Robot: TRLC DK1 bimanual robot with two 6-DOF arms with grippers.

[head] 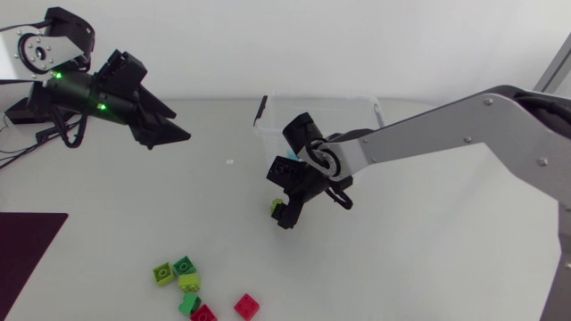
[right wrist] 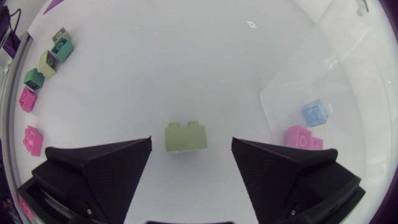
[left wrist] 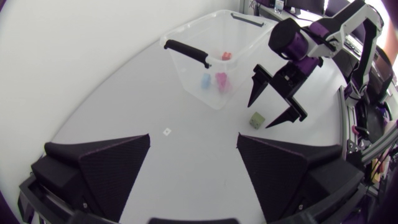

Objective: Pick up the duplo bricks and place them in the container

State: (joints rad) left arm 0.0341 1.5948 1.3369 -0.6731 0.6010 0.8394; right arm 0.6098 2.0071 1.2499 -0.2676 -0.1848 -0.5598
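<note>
Left gripper (left wrist: 193,143) is hanging well to the left of the container (left wrist: 189,78), fingers spread wide with nothing between them. Loose bricks (head: 187,290), greens and reds, are lying in a cluster well out to the container's front-left, not yet picked.

Lime brick (right wrist: 185,137) is sitting just in front of the container's near wall. I am holding the right gripper (head: 287,212) over it, fingers apart, one on either side, neither touching. The brick seems to be resting on the table, though the head view is too small to be sure.

Inside the container a blue brick (right wrist: 315,112) and a pink brick (right wrist: 303,138) are lying side by side.

My read: I am lining up the pick on the lime brick. The next move is calling for a short descent, a square close on its flat sides, then a lift clearing the container wall.
</note>
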